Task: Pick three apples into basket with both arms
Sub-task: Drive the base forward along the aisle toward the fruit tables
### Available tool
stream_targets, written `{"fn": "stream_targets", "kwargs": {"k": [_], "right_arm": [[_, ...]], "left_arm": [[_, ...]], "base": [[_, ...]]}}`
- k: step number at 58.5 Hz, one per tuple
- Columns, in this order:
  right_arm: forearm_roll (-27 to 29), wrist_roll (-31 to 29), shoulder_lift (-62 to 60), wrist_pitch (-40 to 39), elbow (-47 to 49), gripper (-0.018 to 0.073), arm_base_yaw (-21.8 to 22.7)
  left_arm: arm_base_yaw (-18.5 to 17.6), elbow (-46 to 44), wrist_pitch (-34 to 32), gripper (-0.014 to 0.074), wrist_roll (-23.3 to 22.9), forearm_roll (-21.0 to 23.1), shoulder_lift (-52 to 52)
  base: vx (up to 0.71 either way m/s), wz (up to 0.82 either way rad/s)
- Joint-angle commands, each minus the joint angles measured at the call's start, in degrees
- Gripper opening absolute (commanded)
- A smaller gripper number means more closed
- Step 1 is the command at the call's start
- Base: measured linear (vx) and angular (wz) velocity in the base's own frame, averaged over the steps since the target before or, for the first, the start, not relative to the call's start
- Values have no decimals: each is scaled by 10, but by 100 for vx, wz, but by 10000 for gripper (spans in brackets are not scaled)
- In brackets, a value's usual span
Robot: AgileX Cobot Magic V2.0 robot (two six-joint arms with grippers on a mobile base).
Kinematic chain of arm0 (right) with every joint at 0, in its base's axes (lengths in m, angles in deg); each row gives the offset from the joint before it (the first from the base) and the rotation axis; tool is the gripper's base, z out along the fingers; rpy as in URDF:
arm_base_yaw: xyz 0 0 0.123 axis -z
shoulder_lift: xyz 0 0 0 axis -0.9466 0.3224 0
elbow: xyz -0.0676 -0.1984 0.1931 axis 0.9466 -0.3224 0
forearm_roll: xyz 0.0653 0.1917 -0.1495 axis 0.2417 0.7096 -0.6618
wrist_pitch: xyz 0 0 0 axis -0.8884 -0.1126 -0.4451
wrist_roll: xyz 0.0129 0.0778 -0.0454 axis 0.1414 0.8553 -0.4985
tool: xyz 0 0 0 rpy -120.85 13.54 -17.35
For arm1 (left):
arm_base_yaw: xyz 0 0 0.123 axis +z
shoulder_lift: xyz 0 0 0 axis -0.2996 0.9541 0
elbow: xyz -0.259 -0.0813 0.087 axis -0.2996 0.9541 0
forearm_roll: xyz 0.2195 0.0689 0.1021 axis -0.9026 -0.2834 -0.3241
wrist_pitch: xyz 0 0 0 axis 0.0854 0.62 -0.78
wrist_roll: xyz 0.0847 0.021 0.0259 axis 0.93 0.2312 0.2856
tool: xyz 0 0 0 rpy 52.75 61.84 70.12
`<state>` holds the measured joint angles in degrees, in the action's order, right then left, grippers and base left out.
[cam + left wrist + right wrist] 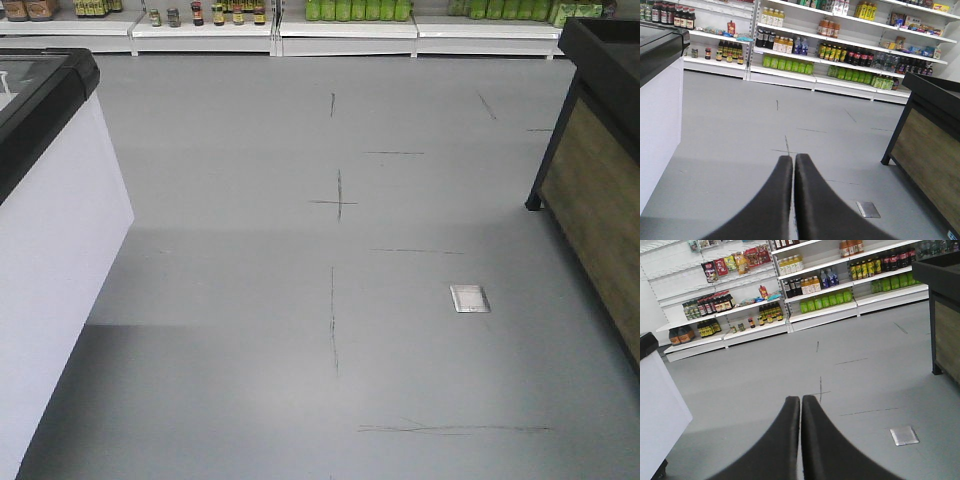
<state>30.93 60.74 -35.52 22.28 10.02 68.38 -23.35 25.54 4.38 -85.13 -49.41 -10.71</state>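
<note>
**Nowhere in view: apples & basket; both grippers shut, empty**

At far left in the front view stood a white chest cabinet (60,210) w/ a black rim. Mid-frame lay grey floor (230,320) w/ a thin cross mark (339,202). A small metal floor plate (470,298) sat right of that, and at far right was a dark-framed wood-panel stand (600,200). Shelving (345,32) w/ green bottles (358,9) ran along the back wall. No apples and no basket showed in any cam, so their place couldn't be told.

On the left gripper (793,159) the fingers were pressed together w/ no gap and nothing between them. The right gripper (800,400) looked the same: fingers touching, nothing held. Both pointed down the aisle, above the floor.

Judging by that, the step in hand was approach/search, w/ nothing of the task done. To do it well:
- Bring the base round until fruit & basket are in the cams before either arm reaches.
- Spread the fingers ahead of the reach, not at the fruit.
- Keep both arms tucked while passing the cabinet and the stand, to avoid a knock.
</note>
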Motion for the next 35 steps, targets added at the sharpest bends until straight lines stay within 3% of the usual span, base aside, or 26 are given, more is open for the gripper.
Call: {"fn": "stream_targets", "kwargs": {"k": [1,35], "right_arm": [[-2,-2,-7,-43,-8,-5,3],[-2,-2,-7,-43,-8,-5,3]], "left_arm": [[1,-14,-46,-6,-5,1,-8],[1,-14,-46,-6,-5,1,-8]], "base": [[0,0],[0,0]]}}
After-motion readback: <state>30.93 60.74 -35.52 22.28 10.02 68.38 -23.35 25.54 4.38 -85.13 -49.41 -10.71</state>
